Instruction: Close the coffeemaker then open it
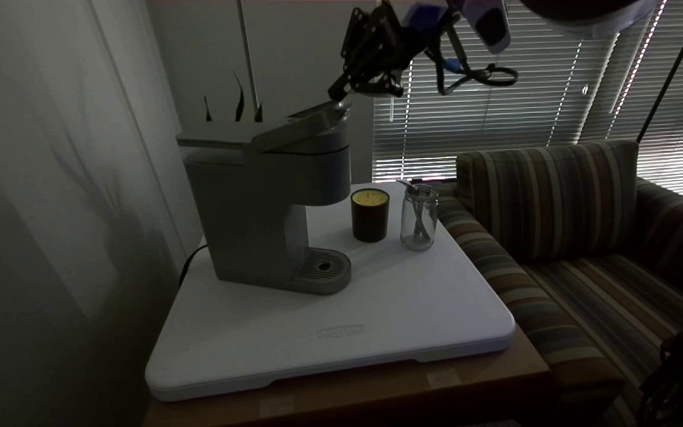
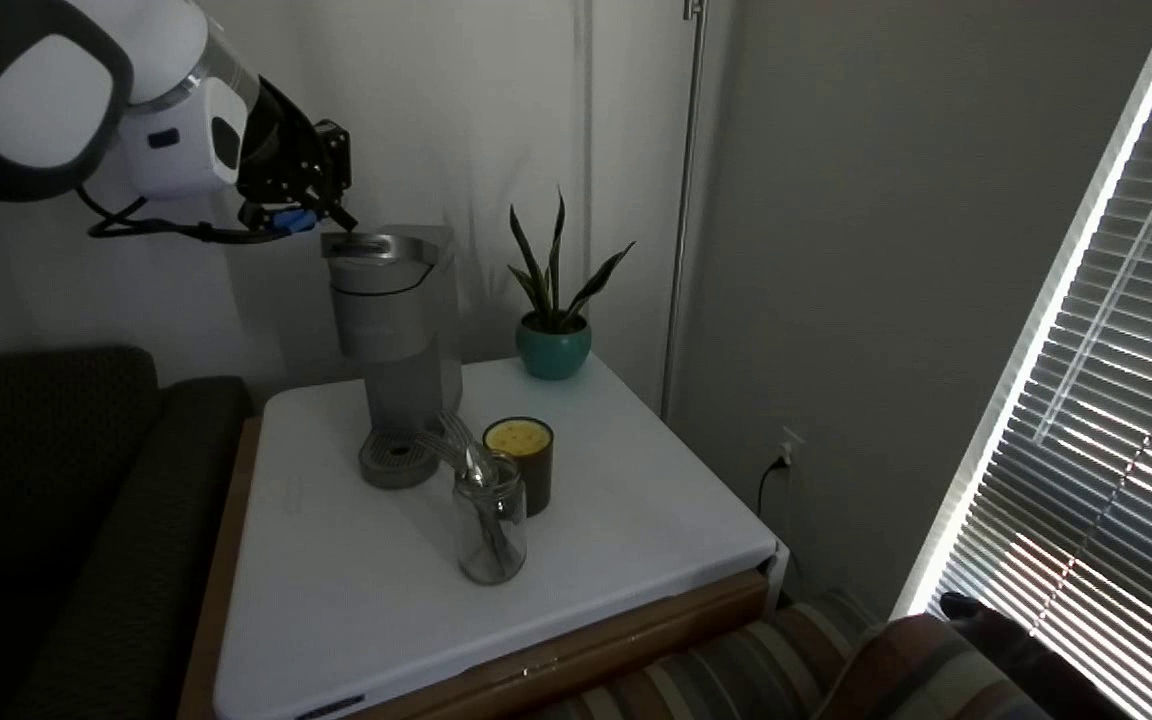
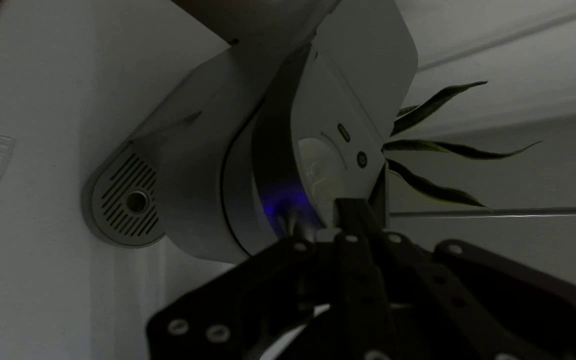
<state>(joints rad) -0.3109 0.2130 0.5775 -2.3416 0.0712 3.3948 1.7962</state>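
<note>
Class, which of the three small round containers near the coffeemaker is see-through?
The clear glass jar holding metal cutlery: its contents show through its sides. The dark round candle cup and the round teal plant pot are opaque.

So there's a white table (image 2: 356, 600) with a yellow candle (image 2: 519, 437) in a dark tumbler (image 2: 539, 482), and just beside that a glass jar (image 2: 492, 545) with forks (image 2: 476, 464) sticking out. Snake plant (image 2: 554, 270) in a teal pot (image 2: 553, 354) sits at the far right corner in an exterior view. Striped armchair (image 1: 549, 201) right of the table in an exterior view, window blinds (image 1: 490, 118) behind it. Plus a wall outlet (image 2: 789, 445) and a metal pole (image 2: 687, 200).
</note>
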